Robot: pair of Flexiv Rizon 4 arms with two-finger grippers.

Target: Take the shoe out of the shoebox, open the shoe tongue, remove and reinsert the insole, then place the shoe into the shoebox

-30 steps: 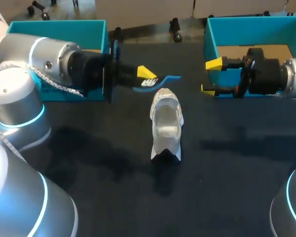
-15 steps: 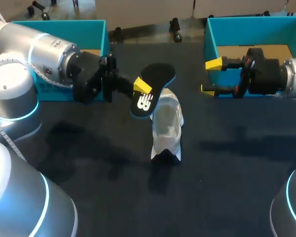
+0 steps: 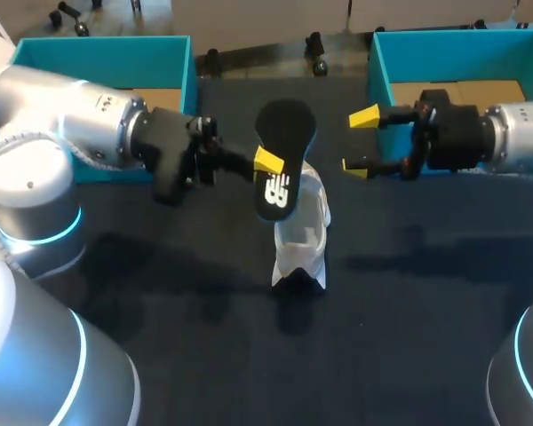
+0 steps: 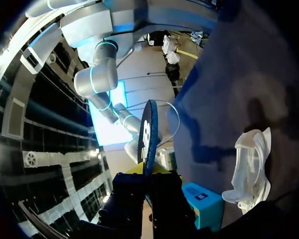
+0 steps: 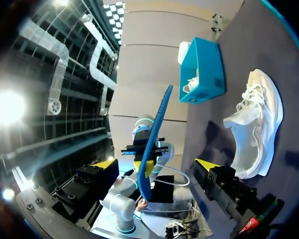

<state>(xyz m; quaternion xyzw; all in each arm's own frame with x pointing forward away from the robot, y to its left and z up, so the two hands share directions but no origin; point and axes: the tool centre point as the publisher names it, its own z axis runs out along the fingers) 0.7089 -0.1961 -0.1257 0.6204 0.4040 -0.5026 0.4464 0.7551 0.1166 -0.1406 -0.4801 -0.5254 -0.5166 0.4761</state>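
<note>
The logo-marked insole point(image 3: 282, 151) is pinched by the left claw point(image 3: 266, 163) above the white shoe point(image 3: 300, 226). The right claw point(image 3: 359, 142) is held spread at the shoe's two o'clock.

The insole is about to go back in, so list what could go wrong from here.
1. The left tool pinches the insole by one edge only, so the insole may twist or slip when pressed into the shoe.
2. The shoe stands free on the table. The right tool is open and apart from it, so a push could tip or slide the shoe.
</note>
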